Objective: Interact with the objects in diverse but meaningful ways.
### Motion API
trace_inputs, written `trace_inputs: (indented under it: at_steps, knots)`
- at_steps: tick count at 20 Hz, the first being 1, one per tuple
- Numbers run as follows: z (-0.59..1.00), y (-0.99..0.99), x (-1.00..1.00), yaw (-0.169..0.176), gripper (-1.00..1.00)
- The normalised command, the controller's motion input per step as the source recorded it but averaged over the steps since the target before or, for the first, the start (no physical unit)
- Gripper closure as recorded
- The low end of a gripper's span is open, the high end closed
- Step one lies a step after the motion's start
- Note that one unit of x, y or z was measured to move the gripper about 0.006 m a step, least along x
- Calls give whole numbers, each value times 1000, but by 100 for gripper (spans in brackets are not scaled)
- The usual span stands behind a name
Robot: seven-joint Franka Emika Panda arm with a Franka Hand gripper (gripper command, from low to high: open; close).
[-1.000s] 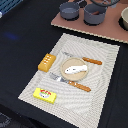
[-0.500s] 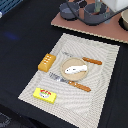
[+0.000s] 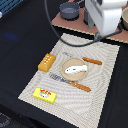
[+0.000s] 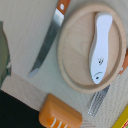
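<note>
A white fish (image 3: 76, 68) lies on a tan plate (image 3: 66, 73) in the middle of a beige mat (image 3: 100, 80). An orange bread loaf (image 3: 46, 62) sits at the plate's exterior-view left. A yellow red-labelled block (image 3: 45, 95) lies at the mat's front. An orange-handled knife (image 3: 91, 61) lies behind the plate and an orange-handled fork (image 3: 75, 84) in front. The wrist view shows the fish (image 4: 100, 45), plate (image 4: 75, 55), knife (image 4: 47, 42), loaf (image 4: 60, 116) and fork tip (image 4: 100, 101). My white arm (image 3: 106, 15) hangs high at the back right; its fingers show just below. No sausage shows apart from these.
A grey pot (image 3: 70, 10) stands on a brown board (image 3: 64, 22) behind the mat, and a bowl (image 3: 124, 19) sits at the exterior view's right edge. A black cable (image 3: 55, 27) loops over the back of the mat. A black tabletop (image 3: 20, 40) surrounds the mat.
My arm has come in from the top right and now fills that corner of the exterior view, with its cable over the mat. The objects have not moved.
</note>
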Motion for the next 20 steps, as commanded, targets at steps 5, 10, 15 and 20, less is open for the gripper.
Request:
trace_inputs:
  at_steps: [5, 10, 15, 20]
  knots:
    - [-408, -439, 0, -49, -100]
    - [-459, -391, -7, -30, -100]
    - [-483, -304, -25, -18, -100]
    - [-454, -193, -29, 0, -100]
